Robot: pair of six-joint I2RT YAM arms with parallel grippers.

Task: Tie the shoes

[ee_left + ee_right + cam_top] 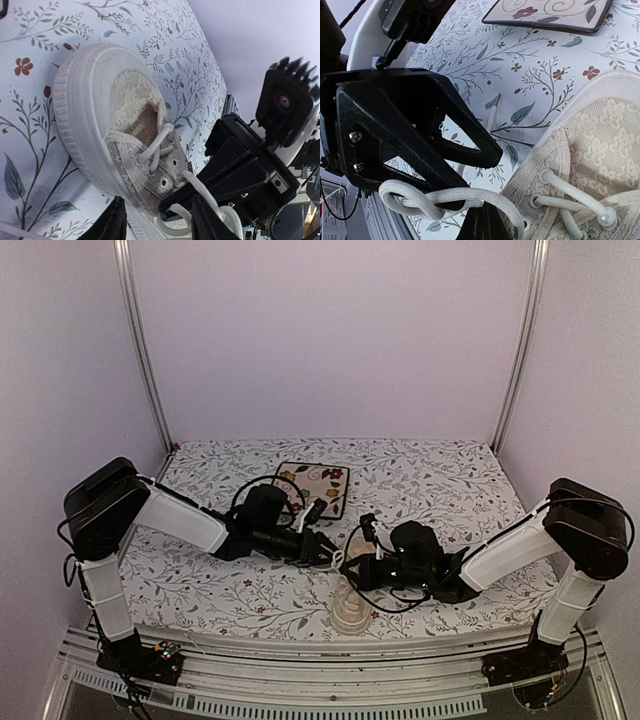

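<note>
Cream lace-fabric low-top sneaker [350,612], pale ribbed rubber sole. One item. It lies at the near edge of the floral-cloth table [450,490], about midway along that edge, just ahead of the two arms' tips.

Cream round cord lace [435,200]. Threaded through the ringed eyelets and crossed over the tongue. One free length is drawn off the shoe and curls into a single loose loop. A loose lace end [492,114] appears to lie slack on the cloth.

Black right gripper [480,220]. Jaws closed on the lace, just beside the top eyelets.

Black left gripper [161,220]. Jaws apart, pinching nothing that I can see. The loop hangs round one of its fingers [432,175].

Square floral plate with dark rim [315,487]. Toward the far edge, just clear of the sneaker, and not in use.

State of work, as I judge it: under way but far from done. The lacing is in place and a first loop is formed. No knot or bow shows anywhere on the shoe. Left to do: crossing the ends, drawing a loop through and pulling it snug.
</note>
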